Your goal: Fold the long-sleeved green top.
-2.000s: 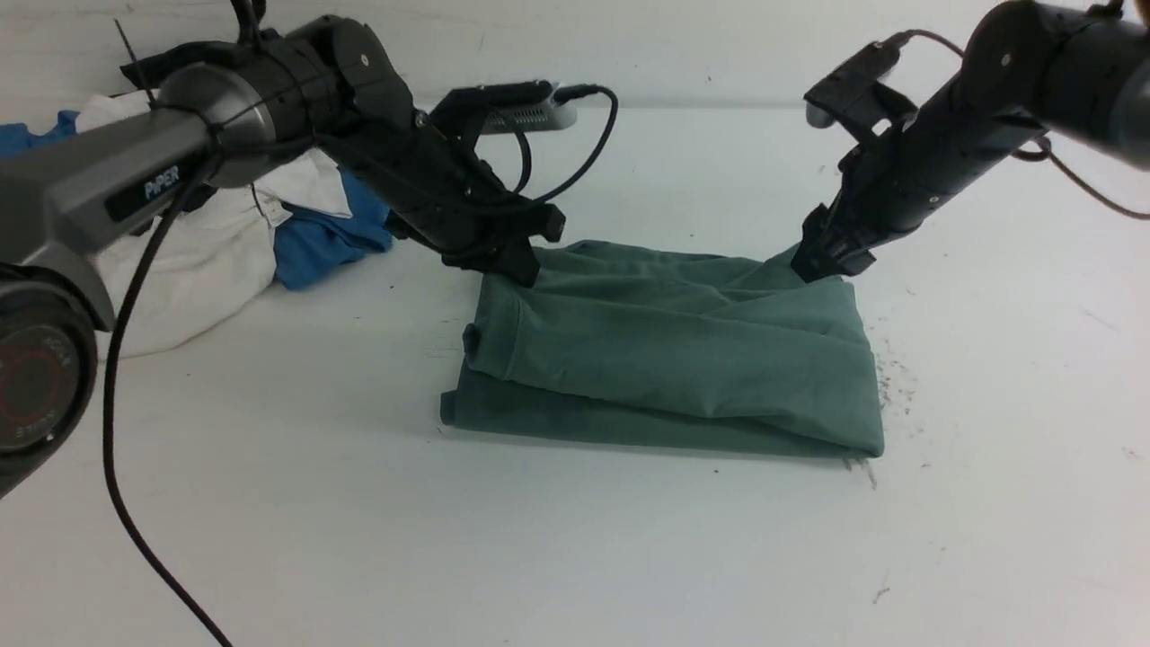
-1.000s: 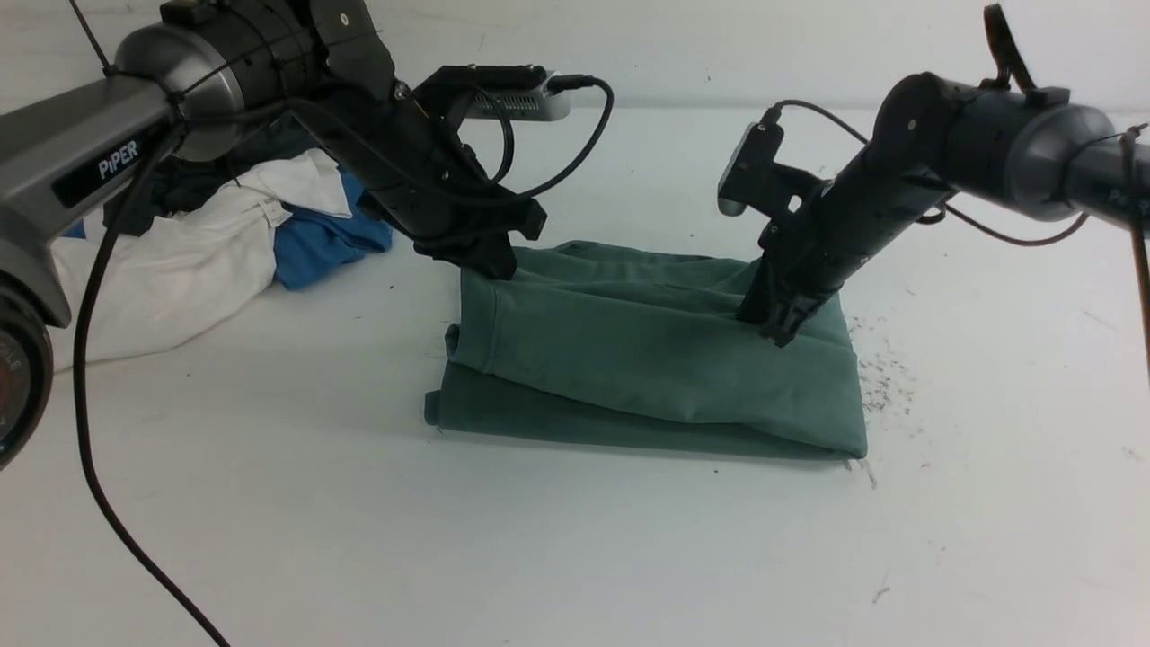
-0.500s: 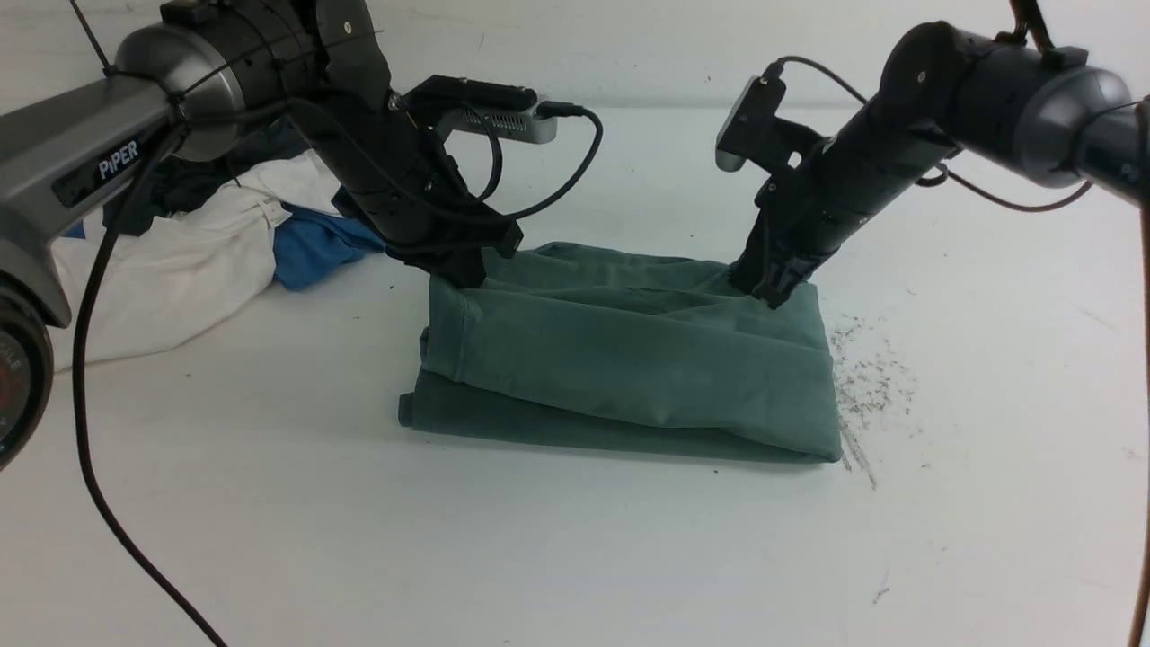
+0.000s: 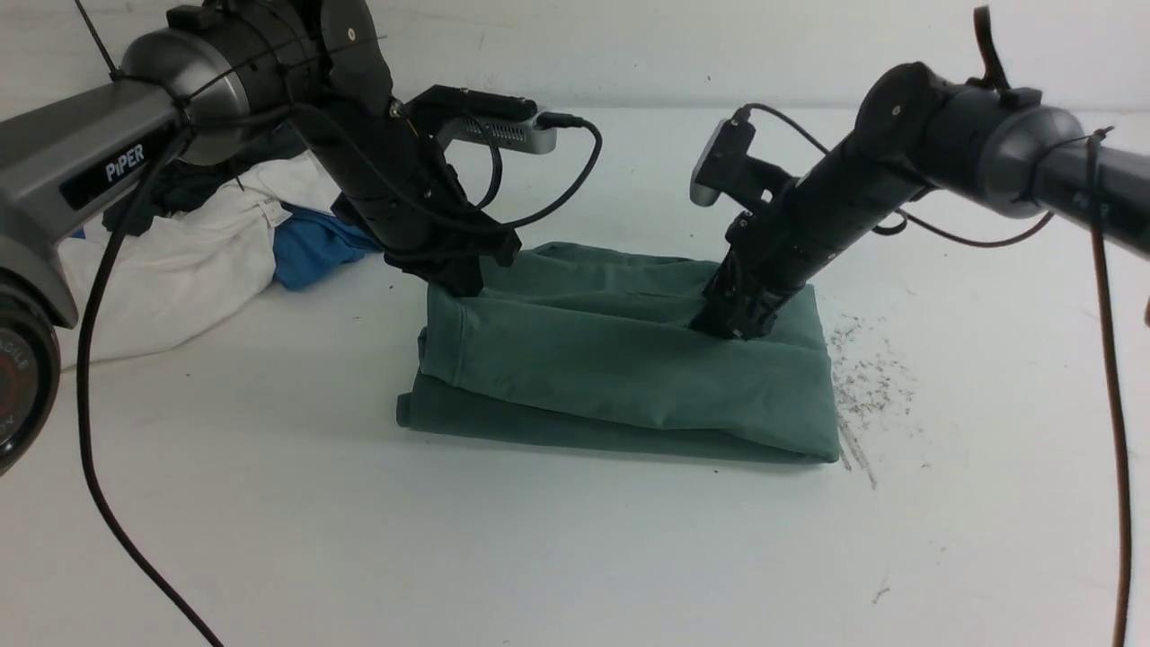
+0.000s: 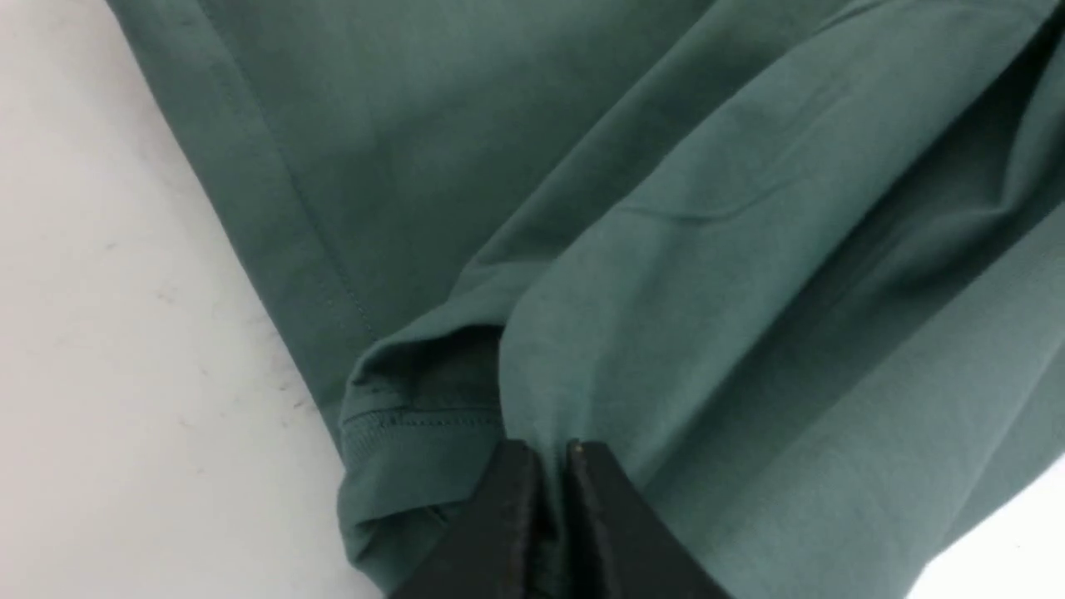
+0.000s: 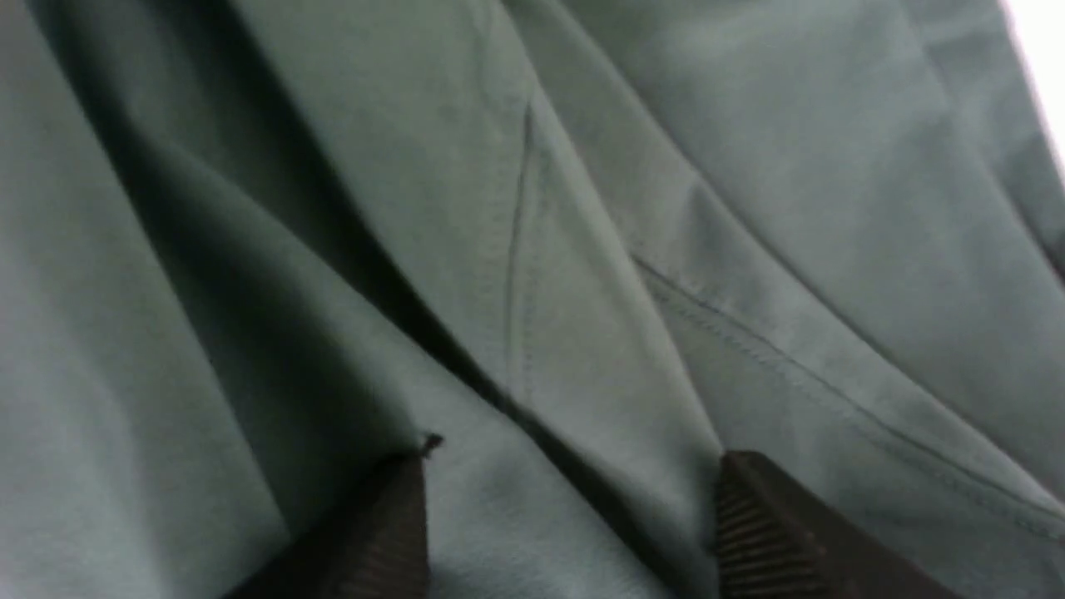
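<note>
Green long-sleeved top (image 4: pixel 620 368) lies mid worktop (image 4: pixel 539 557) as a flat folded bundle; vs a sec ago the right gripper (image 4: pixel 729 322) has let go, jaws now wide apart w/ tips resting on the cloth's far right part. Left gripper (image 5: pixel 545 466) is clamped on a fabric pinch at the far left corner (hem stitching just beside it), so prob. the fold isn't done & the right gripper is about to grip the cloth again. Long axis runs left-right, hemmed end toward robot's left.

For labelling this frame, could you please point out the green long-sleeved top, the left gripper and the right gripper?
green long-sleeved top (image 4: pixel 629 368), front view, its upper folded layer.
left gripper (image 5: pixel 547 456), left wrist view, between its closed tips.
right gripper (image 6: pixel 574 470), right wrist view, between its spread tips.
</note>
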